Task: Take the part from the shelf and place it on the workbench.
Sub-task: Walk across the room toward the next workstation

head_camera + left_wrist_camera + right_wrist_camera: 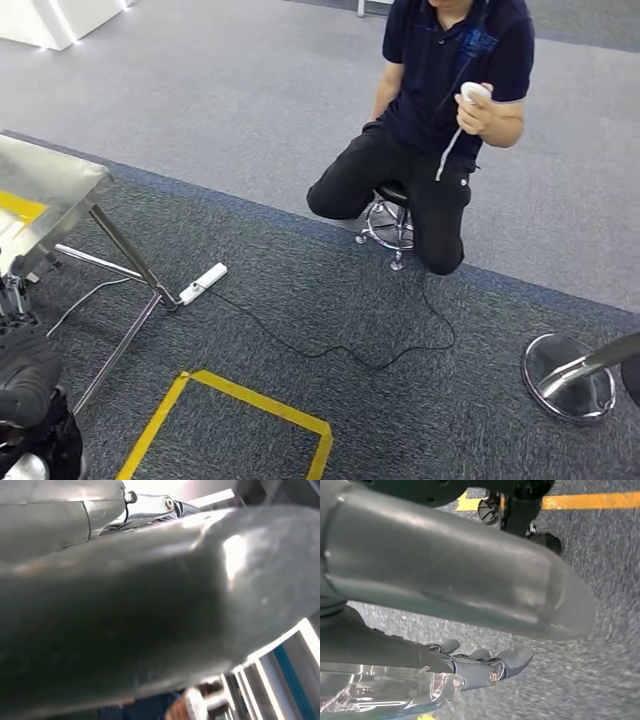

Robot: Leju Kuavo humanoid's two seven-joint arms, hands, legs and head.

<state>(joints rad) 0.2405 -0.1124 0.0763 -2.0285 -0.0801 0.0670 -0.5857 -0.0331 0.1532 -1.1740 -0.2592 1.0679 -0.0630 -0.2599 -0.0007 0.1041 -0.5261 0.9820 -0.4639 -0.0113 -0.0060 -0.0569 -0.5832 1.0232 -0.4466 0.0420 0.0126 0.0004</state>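
Carpet (226,130) holds a power strip (202,283), yellow tape (256,402) and a person (438,120) on a stool (389,215). Right hand (478,662) hangs with fingers apart, holding nothing. Left hand (151,605) is too blurry to tell. Workbench (45,190) stands left.

shiny steel table (53,185); rough grey carpet (226,120); chrome stool base (570,378).

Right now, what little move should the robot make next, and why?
Probably a small turn to its own left. The metal table sits at the left edge of the head view, and straight ahead is a person sitting on a stool on carpet. I cannot tell whether the left hand holds the part.
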